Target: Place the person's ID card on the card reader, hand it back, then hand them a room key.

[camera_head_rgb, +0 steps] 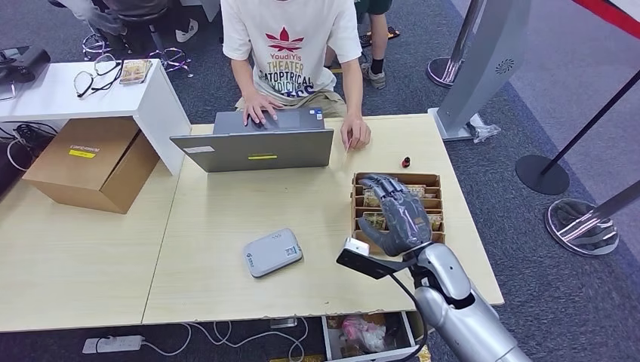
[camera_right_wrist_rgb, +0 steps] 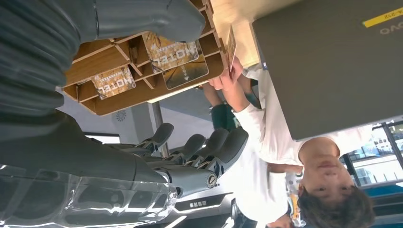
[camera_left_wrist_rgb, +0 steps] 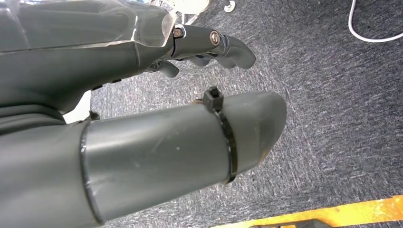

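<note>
Right hand (camera_head_rgb: 398, 215) hides part of the card box (camera_head_rgb: 433, 180).

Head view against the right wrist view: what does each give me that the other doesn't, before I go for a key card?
Head view alone: the grey card reader on the table, a cardboard box, glasses on the white side table.

Right wrist view alone: the HOTEL key cards readable in their slots, and a card held on edge in the person's hand.

Both: the right hand, open above the wooden card tray, the laptop and the person.
</note>
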Motion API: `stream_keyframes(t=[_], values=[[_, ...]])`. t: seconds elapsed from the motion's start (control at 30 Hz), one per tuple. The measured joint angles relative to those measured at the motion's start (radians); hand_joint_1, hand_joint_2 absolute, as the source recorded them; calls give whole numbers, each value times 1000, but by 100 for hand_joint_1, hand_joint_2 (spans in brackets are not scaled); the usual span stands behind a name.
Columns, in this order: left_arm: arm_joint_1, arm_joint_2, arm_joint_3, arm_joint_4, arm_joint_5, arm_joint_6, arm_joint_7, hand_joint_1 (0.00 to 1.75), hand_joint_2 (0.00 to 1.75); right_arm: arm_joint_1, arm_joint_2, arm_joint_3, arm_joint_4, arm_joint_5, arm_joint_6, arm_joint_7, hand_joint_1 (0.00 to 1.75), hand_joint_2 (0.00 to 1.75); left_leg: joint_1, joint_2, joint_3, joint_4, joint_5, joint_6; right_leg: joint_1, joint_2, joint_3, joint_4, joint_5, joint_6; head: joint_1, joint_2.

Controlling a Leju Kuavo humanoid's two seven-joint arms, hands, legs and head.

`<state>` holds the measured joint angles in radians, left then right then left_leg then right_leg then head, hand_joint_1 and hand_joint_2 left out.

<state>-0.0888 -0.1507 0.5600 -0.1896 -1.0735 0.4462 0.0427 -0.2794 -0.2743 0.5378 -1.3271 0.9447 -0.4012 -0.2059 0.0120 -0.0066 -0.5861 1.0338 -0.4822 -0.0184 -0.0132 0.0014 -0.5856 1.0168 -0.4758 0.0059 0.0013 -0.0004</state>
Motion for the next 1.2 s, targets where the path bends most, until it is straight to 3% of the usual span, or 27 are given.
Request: stream_keyframes(t=[0.13, 0.47, 0.7, 1.2], values=[[0, 0, 0, 0, -3, -4, 0, 0, 0, 0, 0, 5, 0, 17, 21, 10, 82, 175, 0, 0, 0, 0, 0, 0, 0, 0, 0, 0, 0, 0, 0, 0], [0, 0, 0, 0, -2, -10, 1, 0, 0, -4, 0, 17, 5, 40, 40, 20, 91, 175, 0, 0, 0, 0, 0, 0, 0, 0, 0, 0, 0, 0, 0, 0], [0, 0, 0, 0, 6, -12, 1, 0, 0, -23, 0, 26, 25, 46, 56, 25, 75, 175, 0, 0, 0, 0, 0, 0, 0, 0, 0, 0, 0, 0, 0, 0], [0, 0, 0, 0, 3, -15, 5, 0, 0, -32, 0, 27, 72, 44, 57, 37, 83, 175, 0, 0, 0, 0, 0, 0, 0, 0, 0, 0, 0, 0, 0, 0]])
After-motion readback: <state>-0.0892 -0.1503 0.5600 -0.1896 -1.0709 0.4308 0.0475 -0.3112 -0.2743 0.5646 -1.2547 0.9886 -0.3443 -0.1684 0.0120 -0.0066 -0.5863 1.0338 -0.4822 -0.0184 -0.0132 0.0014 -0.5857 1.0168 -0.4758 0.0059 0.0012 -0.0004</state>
